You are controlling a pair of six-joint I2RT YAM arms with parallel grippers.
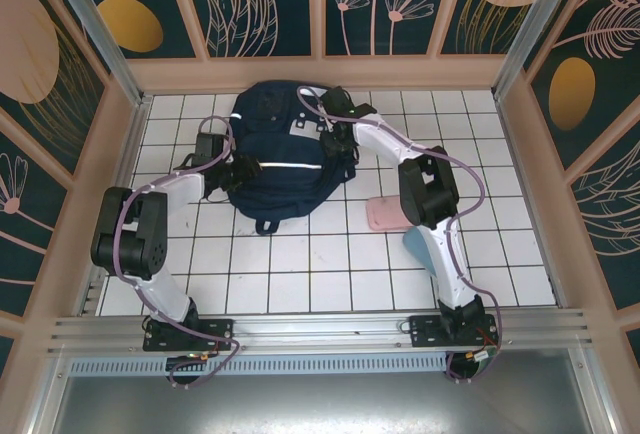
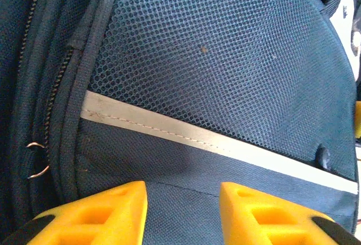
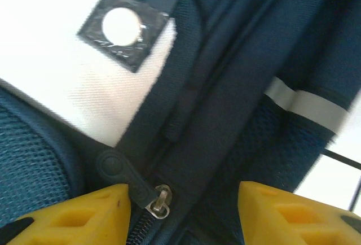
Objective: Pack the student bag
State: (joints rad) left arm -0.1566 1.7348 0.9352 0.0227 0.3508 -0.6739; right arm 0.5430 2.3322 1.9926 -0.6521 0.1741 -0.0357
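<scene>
Bag (image 1: 275,159): large, dark navy, lying flat on the white tiled table (image 1: 300,274), upper centre of the top view, handle loop at its lower edge. A white reflective stripe (image 1: 285,166) runs across it and a grey-white patch (image 1: 300,126) sits above that. Left wrist view: a zip (image 2: 56,98) runs down the left of frame, navy mesh (image 2: 225,47) fills the top, and the stripe crosses diagonally below it. Right wrist view: the patch is upper left with a round white dot on a black square, and a dark zip pull (image 3: 115,169) is lower centre. Count: one bag, two arms, one pink pad (image 1: 385,214) and one pale blue piece (image 1: 420,246), both right of the bag. Left arm (image 1: 130,229): base lower left, elbow out at the left edge, forearm reaching right to the bag's left side. Left gripper (image 1: 240,172) is against the fabric, its yellow fingers (image 2: 113,211) apart and released, nothing clamped. Right arm (image 1: 428,189): base lower right, elbow raised right of centre, forearm reaching up-left to the bag's upper right. Right gripper (image 1: 335,139) fingers (image 3: 282,211) are spread either side of the pull, not closed on it.
</scene>
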